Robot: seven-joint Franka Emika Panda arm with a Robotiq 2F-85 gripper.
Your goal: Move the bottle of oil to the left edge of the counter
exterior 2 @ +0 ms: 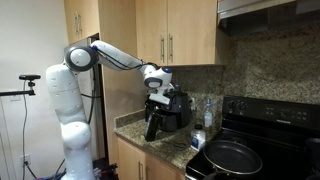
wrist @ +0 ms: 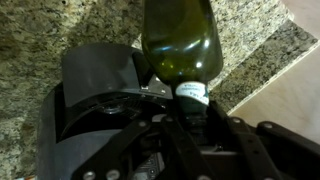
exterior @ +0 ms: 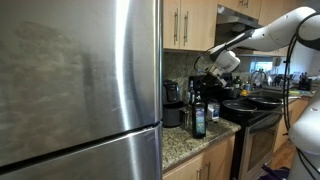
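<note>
The bottle of oil (exterior: 199, 120) is a dark green glass bottle with a greenish label. It is on the speckled granite counter (exterior: 185, 146), in front of the black appliance. In an exterior view the bottle (exterior 2: 151, 122) is near the counter's end and looks slightly tilted. My gripper (exterior 2: 155, 98) comes down onto its top, which also shows in an exterior view (exterior: 200, 88). In the wrist view the gripper (wrist: 190, 112) has its fingers closed on either side of the neck of the bottle (wrist: 180, 40), over the counter (wrist: 60, 25).
The black appliance (exterior 2: 179, 107) stands just behind the bottle. A clear jar (exterior 2: 207, 112) is beside it. A black pan (exterior 2: 232, 156) sits on the stove. A large steel fridge (exterior: 80, 90) borders the counter's end. Wooden cabinets hang above.
</note>
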